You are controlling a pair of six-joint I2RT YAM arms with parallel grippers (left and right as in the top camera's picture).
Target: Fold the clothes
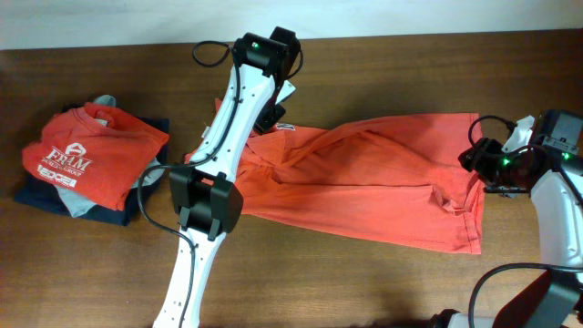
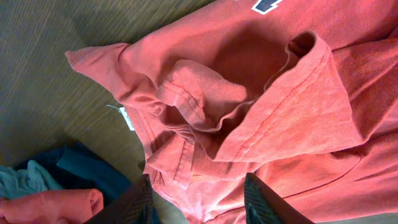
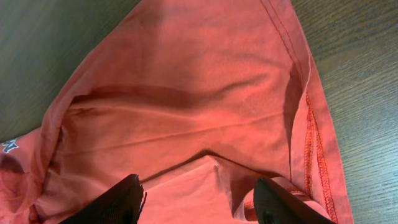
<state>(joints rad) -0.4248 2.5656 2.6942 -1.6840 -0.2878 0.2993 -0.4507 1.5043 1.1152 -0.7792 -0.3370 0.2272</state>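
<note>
Overhead, left gripper (image 2: 199, 208) and right gripper (image 3: 199, 200) flank the coral T-shirt (image 1: 364, 182), jaws apart (seemingly empty), ready to spread it flat.

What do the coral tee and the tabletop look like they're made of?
Coral T-shirt: soft matte knit, likely cotton jersey; it drapes in limp folds and has stitched hems.
Table: dark wood or wood-look laminate, low sheen; grain lines show, real or printed unclear.

The shirt (image 1: 364, 187) is spread across the middle and right of the table (image 1: 410, 73). A pile (image 1: 36, 193) of clothes is set apart to its left, with a tee (image 1: 91, 155) on top. The left gripper (image 2: 199, 205) is placed over the shirt's left end, the right gripper (image 3: 199, 202) over its right end.
</note>
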